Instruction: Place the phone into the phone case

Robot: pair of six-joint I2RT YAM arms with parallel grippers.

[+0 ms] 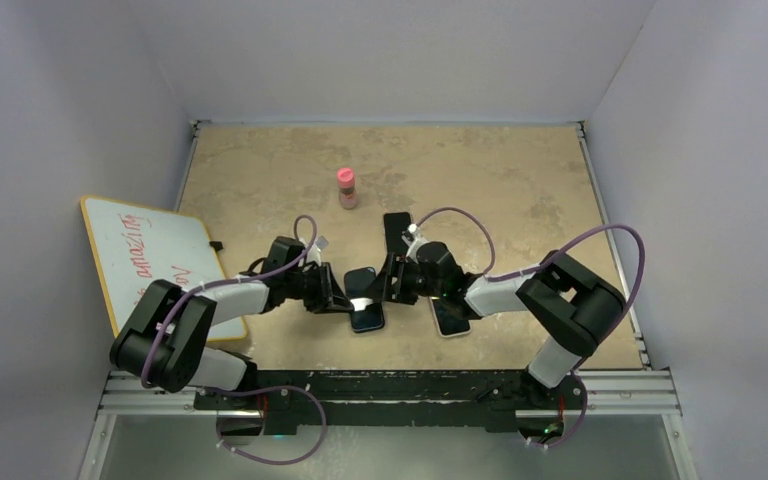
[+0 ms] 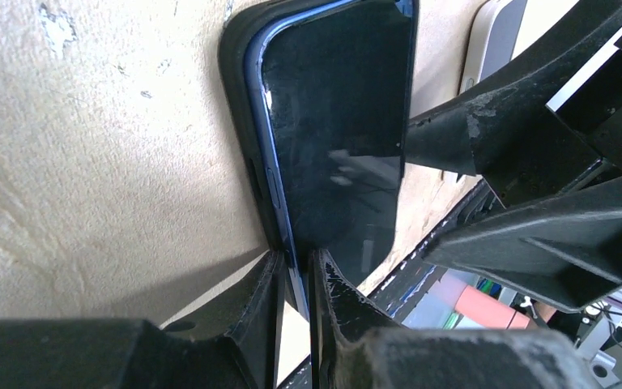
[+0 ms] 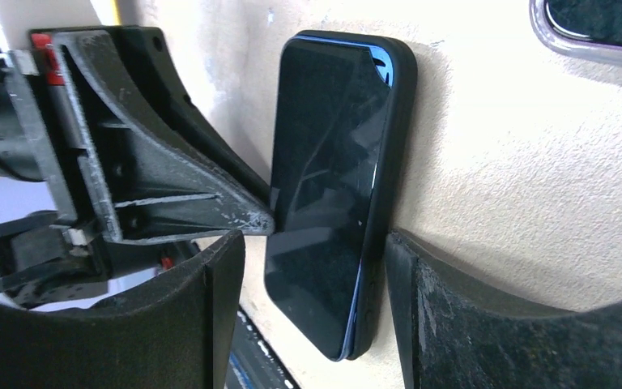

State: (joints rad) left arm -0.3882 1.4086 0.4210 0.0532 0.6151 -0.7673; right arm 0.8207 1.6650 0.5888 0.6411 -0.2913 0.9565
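Beige, mottled tabletop (image 1: 520, 170) carries the phone (image 2: 336, 138) near its front middle, screen up, lying in the black phone case (image 2: 239, 97) with its blue edge showing along the case wall. The left claw (image 2: 297, 279) pinches that edge at one end. The right claw (image 3: 314, 239) is spread, straddling phone and case. A pink bottle (image 1: 346, 187) stands farther back.

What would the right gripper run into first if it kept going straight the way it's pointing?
The phone, sitting in the phone case: it lies between the right gripper's open fingers. The left gripper, pinching the phone's edge, sits just ahead too; depth is hard to judge.
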